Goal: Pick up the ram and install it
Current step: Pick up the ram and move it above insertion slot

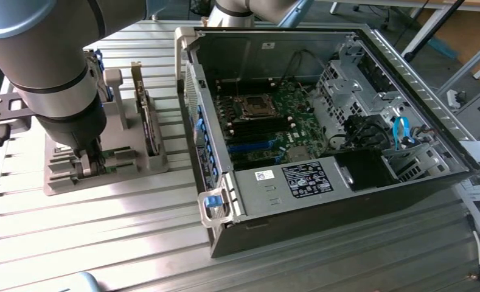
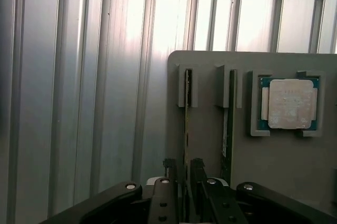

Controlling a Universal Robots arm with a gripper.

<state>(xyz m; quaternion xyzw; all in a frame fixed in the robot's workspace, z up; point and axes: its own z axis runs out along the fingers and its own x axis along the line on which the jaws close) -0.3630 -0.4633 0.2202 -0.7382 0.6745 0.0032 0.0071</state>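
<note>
The gripper (image 2: 183, 168) covers the near end of the ram (image 2: 187, 108) from you. In the exterior view the arm (image 1: 57, 79) hides part of the holder (image 1: 122, 176), and you cannot read the case label (image 1: 303, 180).

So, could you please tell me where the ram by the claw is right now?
The ram stands on edge in a slot of the grey holder, on the exterior view's left of the computer case, with the claw over it.

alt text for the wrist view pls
The gripper straddles a ram stick standing on edge in a grey holder, jaws open. The holder, on a ribbed metal table, also carries a second ram stick and a silver processor.
</note>
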